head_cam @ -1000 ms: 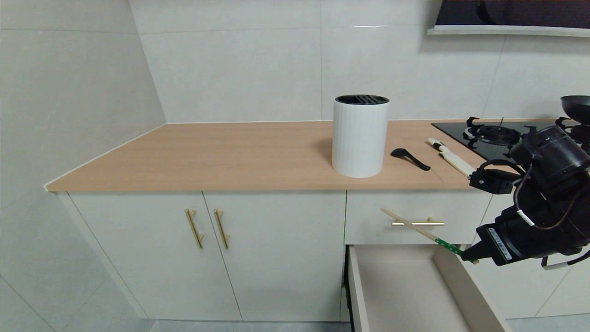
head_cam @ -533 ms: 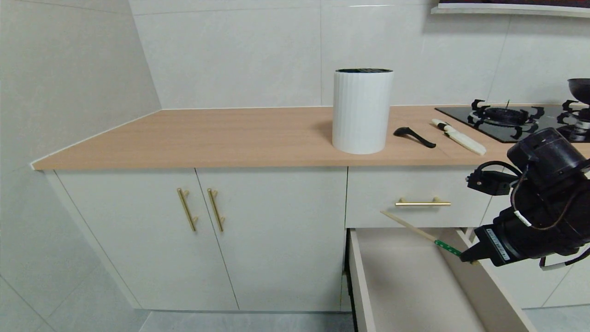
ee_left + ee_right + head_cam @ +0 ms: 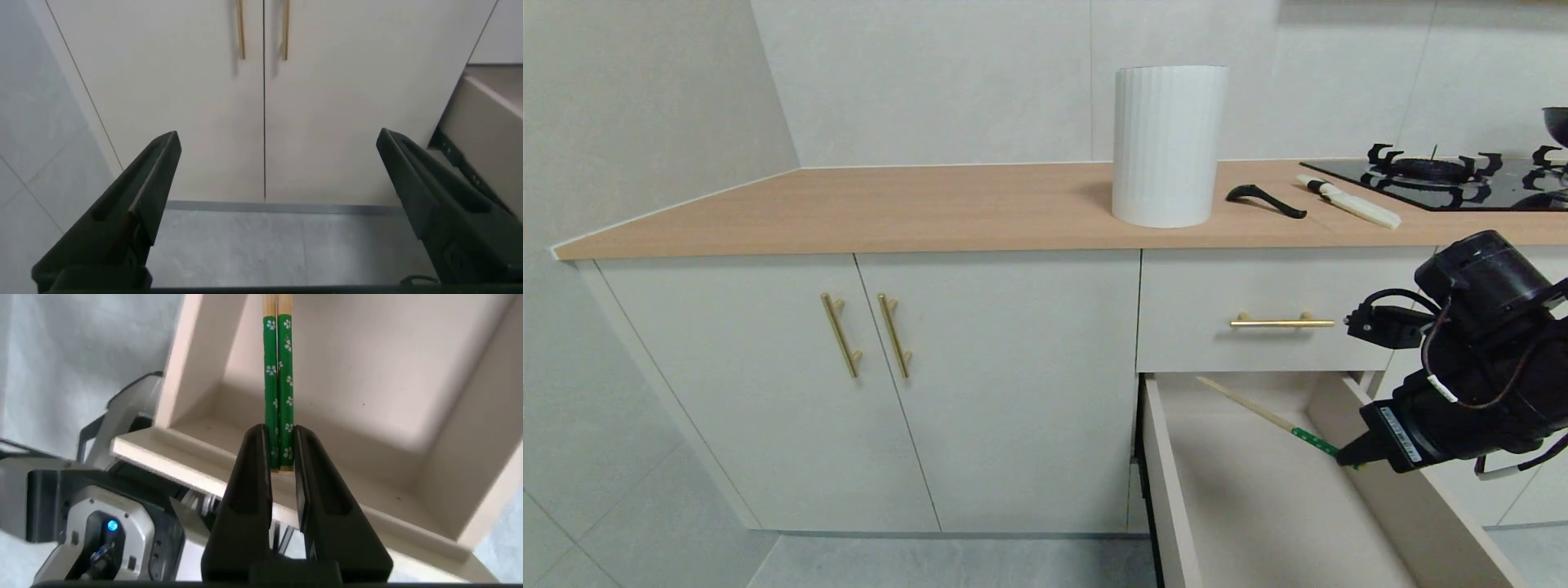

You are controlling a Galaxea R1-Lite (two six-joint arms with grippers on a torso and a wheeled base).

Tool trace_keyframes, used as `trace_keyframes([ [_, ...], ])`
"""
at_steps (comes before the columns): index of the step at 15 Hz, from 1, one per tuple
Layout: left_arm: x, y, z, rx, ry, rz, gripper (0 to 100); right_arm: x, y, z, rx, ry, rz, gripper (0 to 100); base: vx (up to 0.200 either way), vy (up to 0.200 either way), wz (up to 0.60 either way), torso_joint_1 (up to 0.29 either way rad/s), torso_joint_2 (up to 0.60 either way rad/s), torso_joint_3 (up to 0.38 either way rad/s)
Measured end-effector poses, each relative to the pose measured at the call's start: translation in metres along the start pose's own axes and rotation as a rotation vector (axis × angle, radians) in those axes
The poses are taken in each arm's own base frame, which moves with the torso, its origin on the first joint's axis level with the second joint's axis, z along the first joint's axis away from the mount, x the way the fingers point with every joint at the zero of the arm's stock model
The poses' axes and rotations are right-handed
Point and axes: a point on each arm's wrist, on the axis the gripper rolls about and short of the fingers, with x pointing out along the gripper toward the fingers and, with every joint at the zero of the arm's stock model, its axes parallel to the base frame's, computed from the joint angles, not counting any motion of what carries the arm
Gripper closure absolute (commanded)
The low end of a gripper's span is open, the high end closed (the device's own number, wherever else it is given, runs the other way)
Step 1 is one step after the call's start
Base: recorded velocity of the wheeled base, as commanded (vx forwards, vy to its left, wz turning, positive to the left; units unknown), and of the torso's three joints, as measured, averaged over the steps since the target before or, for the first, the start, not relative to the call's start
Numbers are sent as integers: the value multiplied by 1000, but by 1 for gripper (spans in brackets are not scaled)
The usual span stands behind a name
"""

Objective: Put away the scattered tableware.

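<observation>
**Chopsticks held over the open drawer**

The right gripper (image 3: 1343, 459) is clamped on a pair of chopsticks (image 3: 1262, 414), its two fingers pinched tight against the green-patterned end. The sticks lie side by side and touch along their length. Seen from the head, they slant up and away from the gripper toward the robot's left, their bare wooden tips pointing at the back of the drawer (image 3: 1168, 482). That drawer is pulled out below the counter (image 3: 890, 212). The chopsticks hang above its pale floor, apart from it, with the gripper near the drawer's right wall. Whether the tips touch anything at the back cannot be told.

The left gripper (image 3: 278, 159) has its fingers spread wide with nothing between them. It sits low in front of the two cupboard doors (image 3: 261, 98), facing them, with grey floor tiles (image 3: 270, 249) beneath.

On the counter a tall white ribbed holder (image 3: 1168, 147) stands upright. Just to its right lies a black spoon (image 3: 1264, 200), and near that a knife (image 3: 1347, 211) with a pale blade, both flat on the wood and apart from each other. A black stove (image 3: 1437, 175) is set into the counter further right. Directly above the open drawer, a closed drawer front carries a gold bar handle (image 3: 1282, 322).
</observation>
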Motion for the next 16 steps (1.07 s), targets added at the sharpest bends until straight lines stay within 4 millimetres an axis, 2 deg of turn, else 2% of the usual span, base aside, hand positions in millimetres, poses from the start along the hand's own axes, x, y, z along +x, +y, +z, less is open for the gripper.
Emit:
trace_keyframes([
  [5, 0, 0, 0, 0, 0, 0, 0, 1, 0, 0, 0, 2, 1, 100, 0, 0, 0, -3, 11, 6],
  [9, 0, 0, 0, 0, 0, 0, 0, 10, -1, 3, 5, 31, -2, 100, 0, 0, 0, 0, 0, 0],
  [11, 0, 0, 0, 0, 0, 0, 0, 28, -4, 7, 16, 81, -21, 100, 0, 0, 0, 0, 0, 0],
  [16, 0, 0, 0, 0, 0, 0, 0, 105, -13, 23, 88, 179, -78, 100, 0, 0, 0, 0, 0, 0],
])
